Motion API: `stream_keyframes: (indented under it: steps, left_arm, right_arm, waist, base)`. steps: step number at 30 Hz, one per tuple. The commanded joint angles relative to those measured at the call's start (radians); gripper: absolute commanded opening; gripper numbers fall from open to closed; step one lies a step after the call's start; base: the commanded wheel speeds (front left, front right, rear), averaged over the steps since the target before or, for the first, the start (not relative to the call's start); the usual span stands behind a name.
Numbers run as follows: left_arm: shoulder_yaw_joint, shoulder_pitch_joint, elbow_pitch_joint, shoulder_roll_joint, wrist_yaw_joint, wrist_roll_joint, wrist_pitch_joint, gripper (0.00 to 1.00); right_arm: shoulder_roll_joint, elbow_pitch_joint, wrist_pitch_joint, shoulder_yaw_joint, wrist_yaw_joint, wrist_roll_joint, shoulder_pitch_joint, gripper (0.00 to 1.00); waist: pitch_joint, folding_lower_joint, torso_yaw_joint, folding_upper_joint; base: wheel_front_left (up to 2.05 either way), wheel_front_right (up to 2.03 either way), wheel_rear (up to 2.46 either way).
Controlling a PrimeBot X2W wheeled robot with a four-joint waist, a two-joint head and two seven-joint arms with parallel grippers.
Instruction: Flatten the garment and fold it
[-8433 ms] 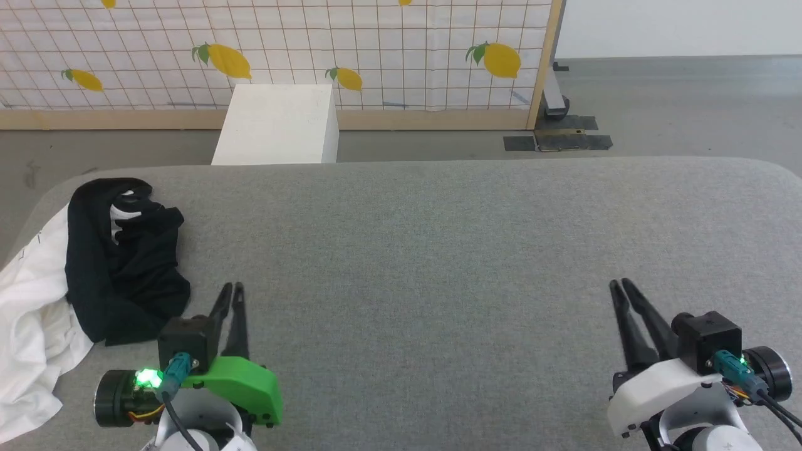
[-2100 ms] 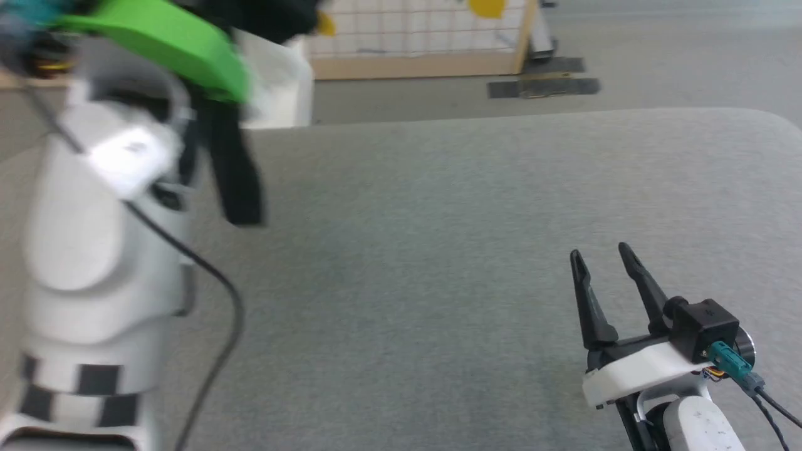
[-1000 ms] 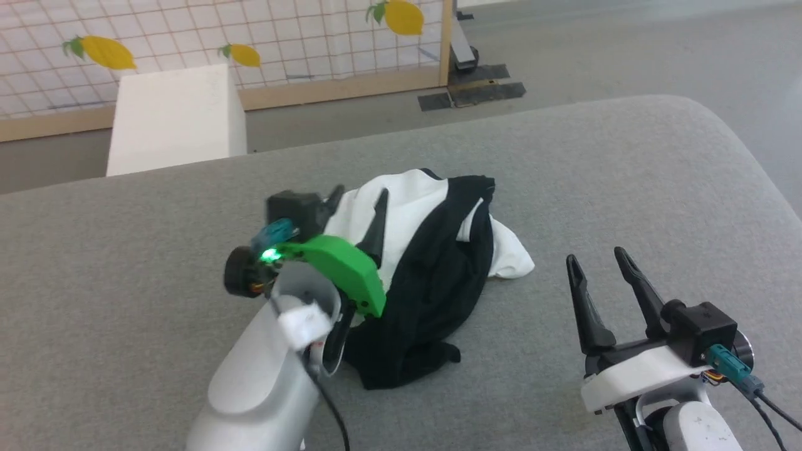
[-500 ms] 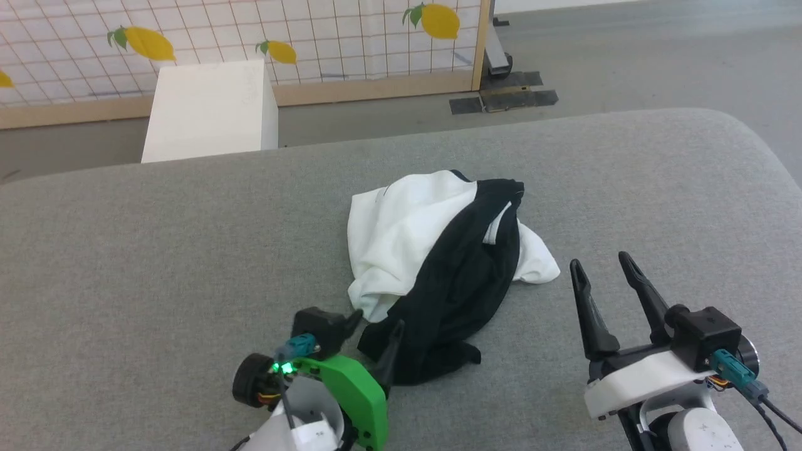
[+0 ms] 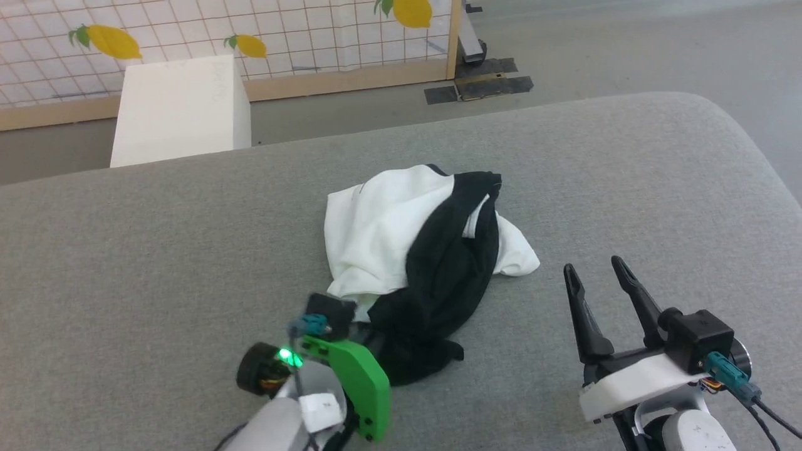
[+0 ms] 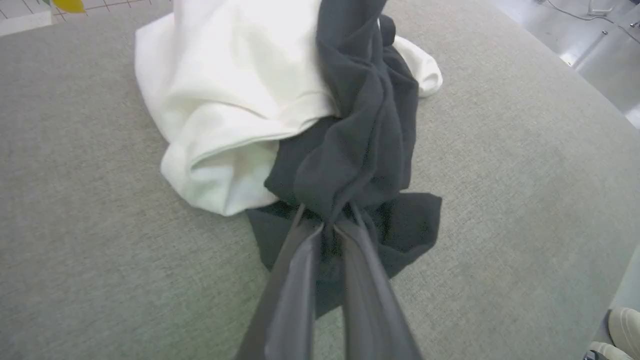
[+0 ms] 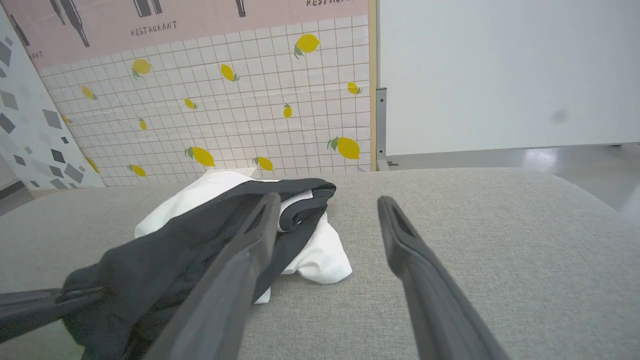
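The shirt (image 5: 376,232) lies heaped in the middle of the counter (image 5: 156,263); bare surface lies left, right and beyond it. The left gripper (image 6: 327,222), clamped on its black cloth, blocks the near end.

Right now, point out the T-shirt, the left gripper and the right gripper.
T-shirt (image 5: 376,228): head view, on its white body panel.
left gripper (image 6: 327,221): left wrist view, between fingertips pinching black fabric.
right gripper (image 5: 591,264): head view, between its open fingertips.

RESTAURANT stands in dark capitals on the pink wall panel (image 7: 210,30). A second print, partly cropped, sits further right.
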Motion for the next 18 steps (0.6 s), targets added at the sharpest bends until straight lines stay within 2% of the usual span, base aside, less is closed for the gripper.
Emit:
stream_keyframes:
  steps: [1,7,11,14,18]
  left_arm:
    - [0.026,-0.019,-0.020,0.018,0.022,0.003,-0.035,0.00]
    - [0.175,-0.008,-0.134,0.064,0.162,0.046,-0.207,0.00]
    - [0.293,0.035,-0.215,0.104,0.261,0.056,-0.281,0.00]
    - [0.372,0.101,-0.250,0.131,0.323,0.041,-0.288,0.00]
    - [0.462,0.203,-0.236,0.156,0.383,0.004,-0.272,0.00]
  right_arm:
    - [0.000,0.003,-0.009,-0.003,-0.002,0.009,-0.009,1.00]
    - [0.000,0.003,-0.011,-0.023,-0.002,0.006,-0.001,1.00]
    - [0.000,-0.003,-0.010,-0.026,-0.002,0.005,0.000,1.00]
    - [0.000,-0.006,-0.006,-0.023,-0.002,0.003,0.002,1.00]
    - [0.000,-0.007,-0.002,-0.023,-0.002,-0.002,0.000,1.00]
  waist:
    - [-0.001,0.0000,-0.001,-0.0001]
    - [-0.009,0.0000,0.029,-0.0001]
    - [-0.012,0.0000,0.059,-0.0001]
    - [-0.012,0.0000,0.084,-0.0001]
    - [-0.007,0.0000,0.113,-0.0001]
  base:
    - [0.00,0.00,0.00]
    - [0.00,0.00,0.00]
    - [0.00,0.00,0.00]
    - [0.00,0.00,0.00]
    - [0.00,0.00,0.00]
